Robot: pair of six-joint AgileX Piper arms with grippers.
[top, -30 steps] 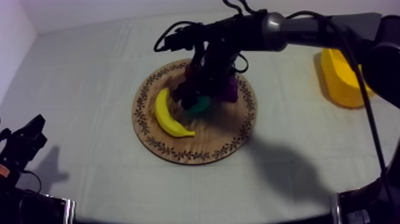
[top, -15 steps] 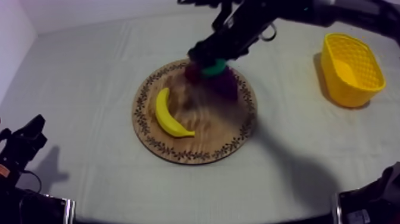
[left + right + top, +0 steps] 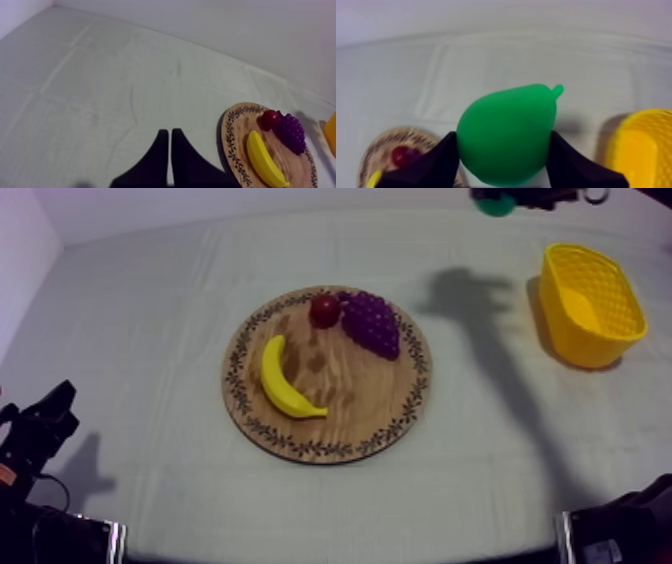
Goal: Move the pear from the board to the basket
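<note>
The green pear [image 3: 506, 132] hangs high over the table, gripped between the black fingers [image 3: 438, 162] of my right gripper [image 3: 503, 150], which is shut on it. In the top view the pear [image 3: 493, 204] shows at the far edge, left of the yellow basket [image 3: 590, 303]. The basket's mesh wall [image 3: 641, 150] is close beside the pear in the right wrist view. The round wooden board [image 3: 328, 375] lies mid-table. My left gripper [image 3: 167, 150] rests low at the left, fingers together as a narrow wedge, far from the board [image 3: 235, 137].
On the board lie a banana [image 3: 283, 380], a bunch of purple grapes [image 3: 372, 323] and a small red fruit [image 3: 324, 310]. The arm's shadow falls on the cloth between board and basket. My left arm [image 3: 35, 438] sits at the lower left.
My right gripper lifted the pear off the board and carried it up and to the right, toward the basket. The board's other fruit are now uncovered. The left arm has not moved.
</note>
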